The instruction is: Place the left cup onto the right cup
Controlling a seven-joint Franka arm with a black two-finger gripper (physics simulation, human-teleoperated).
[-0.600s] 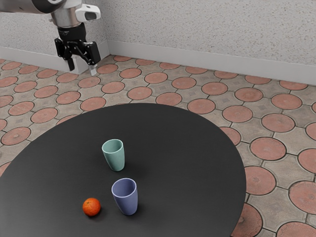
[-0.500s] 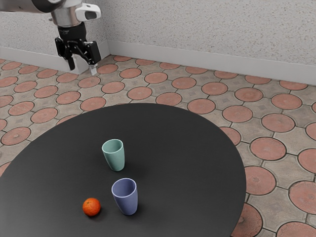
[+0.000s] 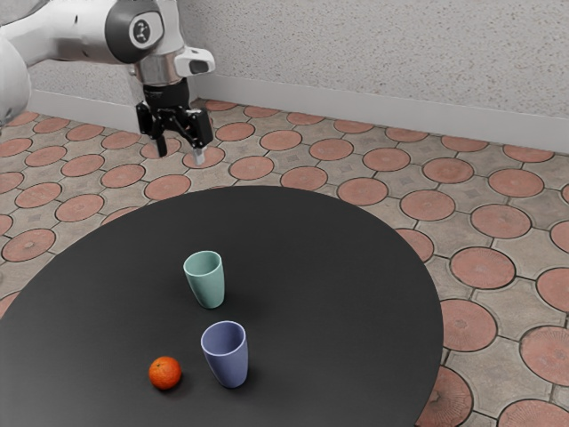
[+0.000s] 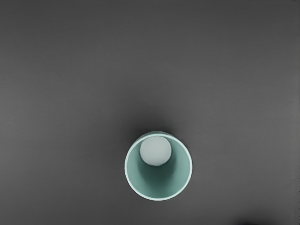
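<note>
- Two cups stand upright on the round black surface (image 3: 338,267), open ends up: a green cup (image 3: 204,279) and a purple cup (image 3: 225,354). They're near each other but not touching.
- The green cup is the one farther back toward the wall. The purple one is closer to the camera and a touch toward the exterior view's right.
- From the wrist view I'm looking pretty much straight down into the green cup (image 4: 158,171). You can see its pale bottom inside the rim, with plain dark surface (image 4: 70,70) all around it.
- An orange (image 3: 164,373) sits just beside the purple cup on the exterior view's left, with a small gap between them.
- The black fingers (image 3: 196,151) hang up in the air, pointing down and well apart from both cups. In the exterior view they show against the floor past the surface's far edge.
- The fingers are spread apart with nothing between them, so they've got hold of nothing.
- The white arm (image 3: 80,36) comes in from the exterior view's upper left.
- Around all that there's a floor (image 3: 427,205) of reddish round tiles and a speckled grey wall (image 3: 400,44) with a pale skirting strip along its base.
</note>
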